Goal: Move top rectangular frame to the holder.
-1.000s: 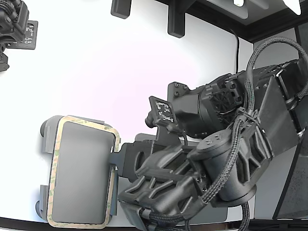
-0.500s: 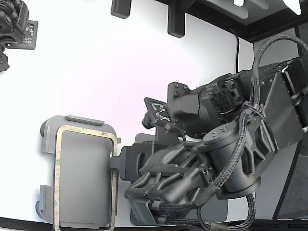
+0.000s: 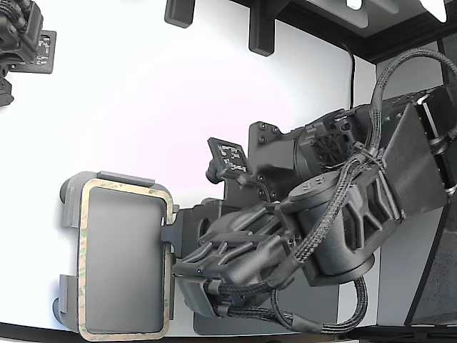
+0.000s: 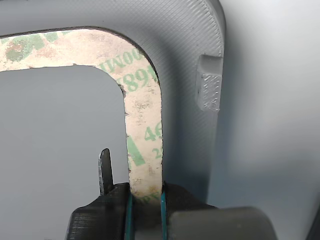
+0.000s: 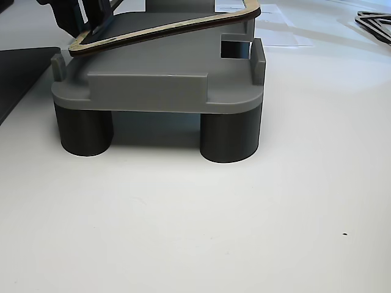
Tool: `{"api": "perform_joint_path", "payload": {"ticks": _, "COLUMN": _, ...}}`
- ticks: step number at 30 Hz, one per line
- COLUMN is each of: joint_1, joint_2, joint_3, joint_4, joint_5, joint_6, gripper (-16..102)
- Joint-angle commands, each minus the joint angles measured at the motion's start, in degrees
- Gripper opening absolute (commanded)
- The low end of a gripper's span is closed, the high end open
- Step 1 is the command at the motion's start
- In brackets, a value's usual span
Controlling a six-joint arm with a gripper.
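The tan rectangular frame (image 3: pixel 121 189) with greenish mottling lies over the light grey holder (image 3: pixel 71 204) at the exterior view's lower left. My gripper (image 3: pixel 170 236) is shut on the frame's right long side. In the wrist view the gripper (image 4: pixel 145 189) pinches the frame's strip (image 4: pixel 145 120) over the holder's floor (image 4: pixel 185 45), beside a raised tab (image 4: pixel 209 82). In the other view the frame (image 5: pixel 177 25) sits tilted above the holder (image 5: pixel 159 85), one end higher than the other, with my gripper (image 5: pixel 82 18) holding it.
A dark grey mat (image 3: pixel 214 325) lies under my arm and shows in the other view (image 5: pixel 18 67). A second arm's gripper (image 3: pixel 21 36) sits still at the exterior view's top left. Black brackets (image 3: pixel 260 32) stand at the back. The holder stands on dark round legs (image 5: pixel 229 137).
The frame was skewed over the holder, slid toward the exterior view's bottom, then moved back up and now lines up squarely with the holder. My wrist has turned with it.
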Motion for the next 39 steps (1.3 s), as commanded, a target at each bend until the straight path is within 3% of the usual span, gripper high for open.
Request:
{"api": "perform_joint_path", "payload": {"ticks": 1, "joint_1": -1.14, "joint_2": 0.26, "joint_3": -2.20, "joint_4": 0.09, "joint_5": 0.00, "joint_6": -0.18, "gripper": -12}}
{"api": "perform_joint_path", "payload": {"ticks": 39, "joint_1": -2.55, "joint_2": -1.23, "joint_3": -1.41, "joint_4": 0.18, "joint_5": -2.46, "joint_6": 0.18, "gripper": -12}}
